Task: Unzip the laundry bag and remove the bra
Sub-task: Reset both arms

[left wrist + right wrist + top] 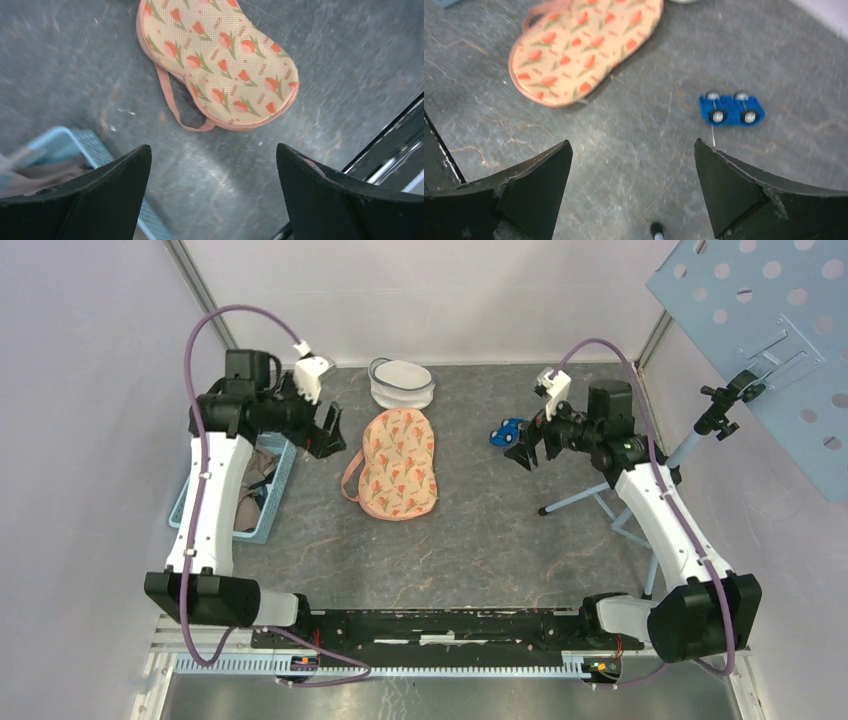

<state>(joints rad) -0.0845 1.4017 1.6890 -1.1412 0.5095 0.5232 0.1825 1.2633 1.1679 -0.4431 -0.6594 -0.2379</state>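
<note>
Grey stone-look table [480, 530] under white walls. The floral laundry bag lies closed at centre frame in the top view, just below the white mesh laundry bag [402, 383] at upper centre, so I judge the bra still inside the floral one. My left gripper [335, 432] hangs left of it and my right gripper [527, 448] to its right by the blue toy car [507, 432] — both spread wide and empty, I'd say because the floral bag is still to be unzipped.

Pose of the two arms: left arm [205, 500] and right arm [672, 525] rise from opposite ends of the base rail [440, 625] and reach away from it. The left pincer [327, 436] and right pincer [524, 447], farthest from the rail, have jaws spread wide.
</note>
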